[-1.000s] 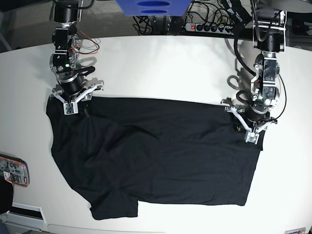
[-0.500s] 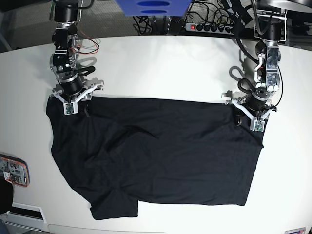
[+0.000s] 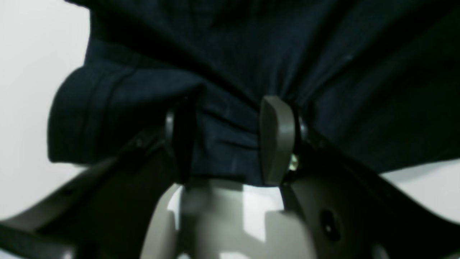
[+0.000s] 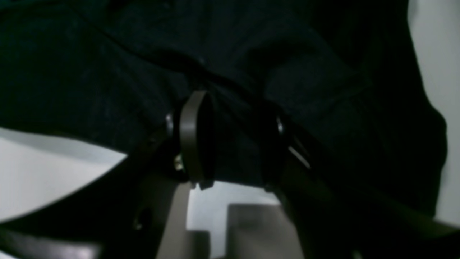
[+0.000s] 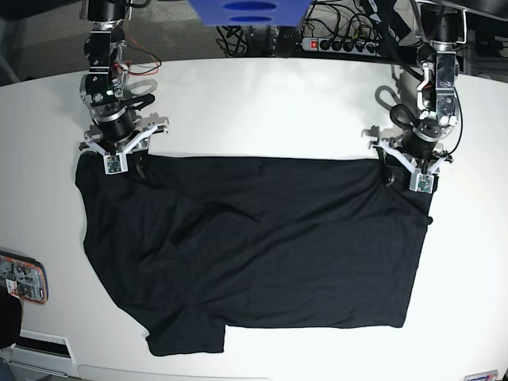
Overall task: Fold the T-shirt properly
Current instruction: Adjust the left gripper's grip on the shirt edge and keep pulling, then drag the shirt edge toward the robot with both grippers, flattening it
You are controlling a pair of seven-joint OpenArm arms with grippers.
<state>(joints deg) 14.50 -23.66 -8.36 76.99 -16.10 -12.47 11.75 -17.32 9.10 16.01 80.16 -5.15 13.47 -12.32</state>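
left gripper (image 5: 407, 176) and right gripper (image 5: 125, 164) both pinch t-shirt (image 5: 254, 246) edge; phone (image 5: 21, 278) lies well apart.

From above, my desk (image 5: 262, 103) is evenly and brightly lit, sharp across the frame, with only soft short shadows beside my arms, and the T-shirt (image 5: 262, 246) reads as a flat matte black with faint creases. Both wrist views are dim and soft-focused (the right one darker still), the fabric nearly swallowing all detail. My left pincer (image 3: 230, 140) shows a blurred pale glare on its housing below.
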